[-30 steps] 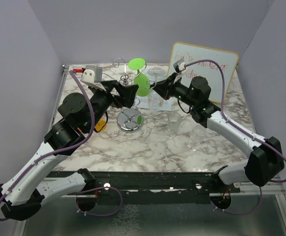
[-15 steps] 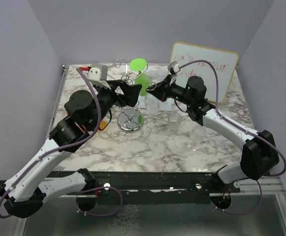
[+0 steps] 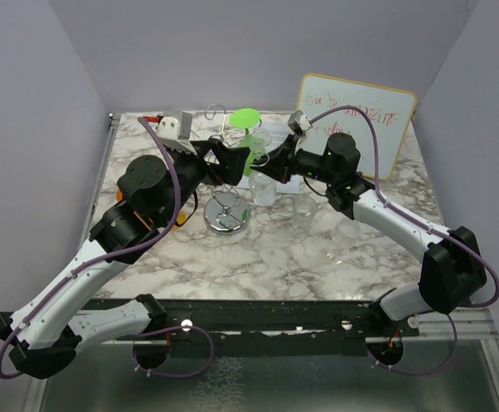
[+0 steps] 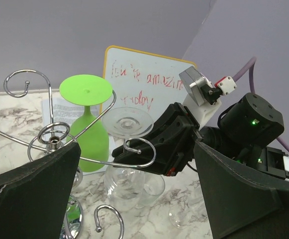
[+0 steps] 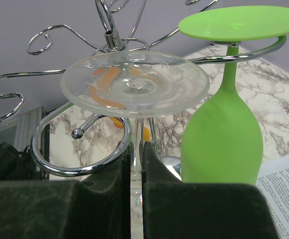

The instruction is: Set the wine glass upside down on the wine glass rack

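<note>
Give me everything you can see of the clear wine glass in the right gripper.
The clear wine glass is colourless, see-through glass, held upside down and upright. Its round flat foot is on top, and the thin stem runs down between the fingers of the right gripper, which is shut on it. The bowl hangs below, mouth down. The stem stands at a curled loop of the wine glass rack; whether the foot rests on the wire is unclear. The green glass hangs close beside it.
</note>
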### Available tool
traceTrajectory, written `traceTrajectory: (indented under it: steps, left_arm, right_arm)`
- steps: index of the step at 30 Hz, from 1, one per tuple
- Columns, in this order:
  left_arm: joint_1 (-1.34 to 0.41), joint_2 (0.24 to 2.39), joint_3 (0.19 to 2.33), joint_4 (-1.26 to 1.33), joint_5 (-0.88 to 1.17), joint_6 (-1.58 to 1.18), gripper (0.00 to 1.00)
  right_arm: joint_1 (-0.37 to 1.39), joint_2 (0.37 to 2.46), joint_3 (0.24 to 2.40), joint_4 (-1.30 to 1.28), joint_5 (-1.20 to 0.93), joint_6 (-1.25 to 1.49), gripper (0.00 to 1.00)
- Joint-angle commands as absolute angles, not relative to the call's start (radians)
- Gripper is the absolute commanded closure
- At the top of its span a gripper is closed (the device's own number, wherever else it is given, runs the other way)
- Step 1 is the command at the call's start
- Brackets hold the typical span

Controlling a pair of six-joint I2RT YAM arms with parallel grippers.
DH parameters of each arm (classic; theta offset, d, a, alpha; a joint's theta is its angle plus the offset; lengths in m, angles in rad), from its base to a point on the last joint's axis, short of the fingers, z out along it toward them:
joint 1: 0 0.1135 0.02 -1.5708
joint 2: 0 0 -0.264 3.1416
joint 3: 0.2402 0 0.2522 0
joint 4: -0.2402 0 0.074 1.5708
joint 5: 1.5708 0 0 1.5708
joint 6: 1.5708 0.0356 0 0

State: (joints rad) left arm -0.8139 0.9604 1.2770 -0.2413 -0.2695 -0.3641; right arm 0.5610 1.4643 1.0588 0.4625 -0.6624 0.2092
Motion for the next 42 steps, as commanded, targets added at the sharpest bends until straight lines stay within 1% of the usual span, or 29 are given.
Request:
traceTrajectory:
  steps: [1,15,31,42]
  left_arm:
    - [-0.817,0.968,1.276,-0.247,-0.256,-0.380,0.04]
    - [-0.818,0.987,1.279,-0.253,-0.265,-0.385,0.04]
    - [-0.817,0.997,1.281,-0.258,-0.271,-0.383,0.04]
    - [-0.817,1.004,1.281,-0.258,-0.278,-0.380,0.04]
  right_arm:
    - [0.563,1.470,1.064,0.521,-0.718,0.221,0.99]
    - [0.563,1.424,0.957,0.635,-0.683,0.230,0.99]
    - [0.564,1.413,0.928,0.767,-0.802,0.276,0.99]
    - [0.565,1.410,0.935,0.767,-0.840,0.297,0.99]
